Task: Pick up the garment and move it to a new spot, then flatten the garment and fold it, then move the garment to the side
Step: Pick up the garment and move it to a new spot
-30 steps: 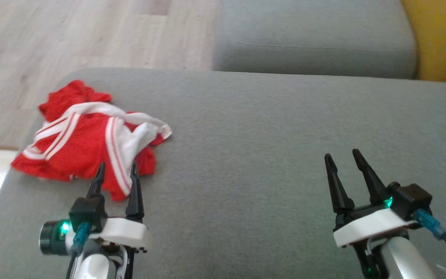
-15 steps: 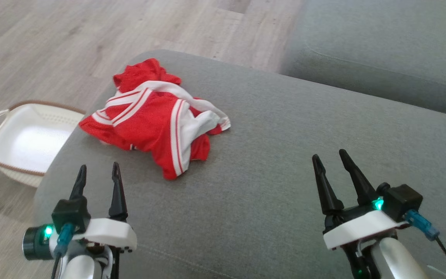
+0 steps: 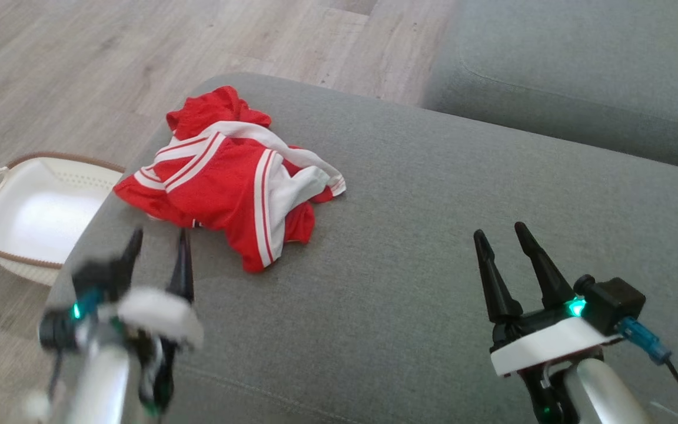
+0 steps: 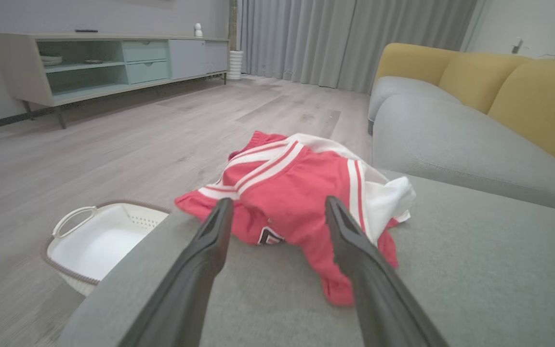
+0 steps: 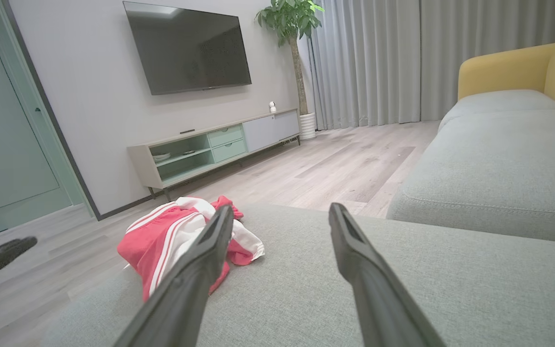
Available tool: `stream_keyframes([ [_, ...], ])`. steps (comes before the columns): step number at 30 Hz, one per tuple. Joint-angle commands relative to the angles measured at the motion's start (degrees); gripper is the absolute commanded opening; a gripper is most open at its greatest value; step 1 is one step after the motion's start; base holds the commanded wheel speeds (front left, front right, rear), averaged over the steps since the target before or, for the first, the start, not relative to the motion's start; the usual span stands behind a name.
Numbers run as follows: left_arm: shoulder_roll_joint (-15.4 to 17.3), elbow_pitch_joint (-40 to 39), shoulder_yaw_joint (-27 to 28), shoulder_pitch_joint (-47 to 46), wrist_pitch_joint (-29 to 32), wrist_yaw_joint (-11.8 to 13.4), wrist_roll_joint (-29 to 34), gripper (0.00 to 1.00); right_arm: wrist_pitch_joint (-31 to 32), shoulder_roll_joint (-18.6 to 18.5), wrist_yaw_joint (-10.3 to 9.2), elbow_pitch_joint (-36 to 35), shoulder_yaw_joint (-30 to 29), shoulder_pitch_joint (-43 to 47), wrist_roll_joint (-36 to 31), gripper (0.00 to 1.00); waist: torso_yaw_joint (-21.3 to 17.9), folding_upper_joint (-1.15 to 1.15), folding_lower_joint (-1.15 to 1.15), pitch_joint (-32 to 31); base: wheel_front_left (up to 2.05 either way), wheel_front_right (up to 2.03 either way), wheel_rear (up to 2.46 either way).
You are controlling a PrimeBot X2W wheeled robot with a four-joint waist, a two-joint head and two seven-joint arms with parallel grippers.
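Note:
A crumpled red garment with white stripes lies on the grey sofa cushion near its far left corner. It also shows in the left wrist view as the garment and in the right wrist view as the garment. My left gripper, blurred, hovers open just short of the garment's near edge, nothing between its fingers. The left gripper frames the cloth ahead. My right gripper stands open over bare cushion far to the right, the right gripper empty.
A white basket with a brown rim sits on the wooden floor left of the cushion. A second grey sofa seat lies beyond, with yellow backrests. A TV cabinet stands across the room.
The head camera swung left over the second, bringing the basket into view. My left gripper has moved forward towards the garment and is blurred. The right gripper has barely shifted.

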Motion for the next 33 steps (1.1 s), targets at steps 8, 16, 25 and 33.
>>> stream_keyframes([
  [8, 4.3, 5.2, 1.2, -21.0, 17.9, -4.3, -4.0, 1.00, -0.6, -1.2, 0.44, -2.7, 1.4, -2.5, 0.9, 1.00, -5.1, 0.00, 0.00, 1.7, 0.00, 0.00, 0.00],
  [16, 7.6, 21.1, 0.4, -31.8, 33.1, -6.1, -7.0, 1.00, -0.6, -2.3, 0.44, -3.3, 2.8, -4.2, 2.0, 1.00, -13.2, 0.00, 0.00, 4.7, 0.00, 0.00, 0.00],
  [25, 10.3, 35.1, 1.3, -37.0, 35.6, -4.4, -7.5, 1.00, -0.6, -3.8, 0.44, -3.6, 4.2, -6.1, 3.2, 1.00, -19.9, 0.00, 0.00, 7.6, 0.00, 0.00, 0.00],
  [33, 12.3, 42.3, -0.2, -38.5, 36.1, -3.8, -6.4, 0.00, -0.6, -4.1, 0.44, -3.2, 3.8, -6.0, 3.7, 1.00, -20.4, 0.00, 0.00, 6.6, 0.00, 0.00, 0.00],
])
